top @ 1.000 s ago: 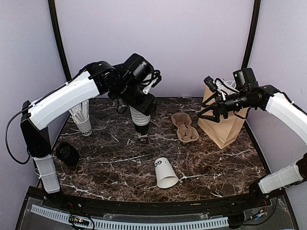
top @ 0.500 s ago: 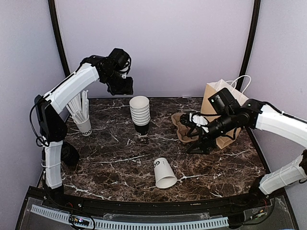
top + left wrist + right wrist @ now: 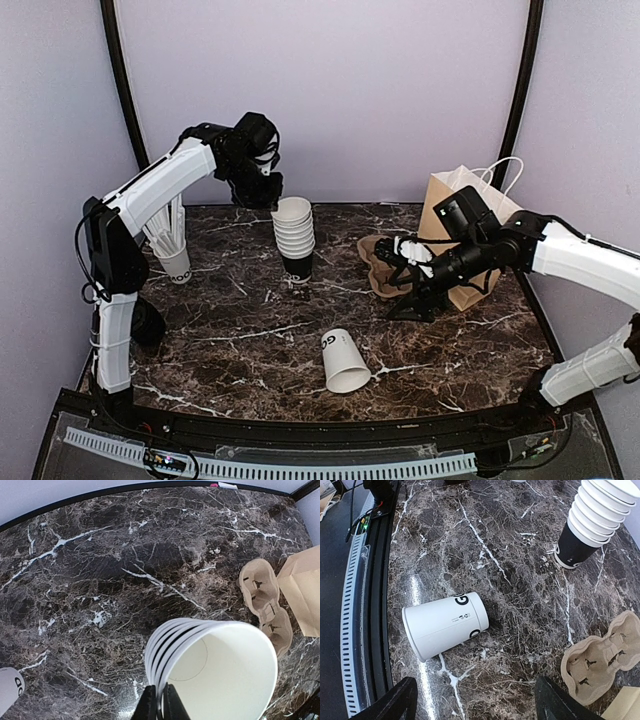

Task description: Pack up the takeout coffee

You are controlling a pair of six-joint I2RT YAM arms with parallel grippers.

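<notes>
Left wrist view is showing the left tool [image 3: 160,702] with its fingers squeezing almost together on the rim of the stack of white cups [image 3: 220,670], which is standing upright on the tabletop [image 3: 90,570]. The right tool [image 3: 475,680] is hanging wide open and gripping nothing, low over the marble. A loose white cup [image 3: 445,625] is lying on its side near it, mouth pointing toward the near edge. A cardboard cup carrier [image 3: 600,665] is sitting just beside that tool, between the stack and the brown paper bag [image 3: 442,200], which is standing upright at the far right. A cup of white sticks [image 3: 178,262] is standing far left. As for the coffee, a dark round thing [image 3: 152,325] is sitting half hidden behind the left arm at the left edge. Can't tell if it's a lidded cup.
</notes>
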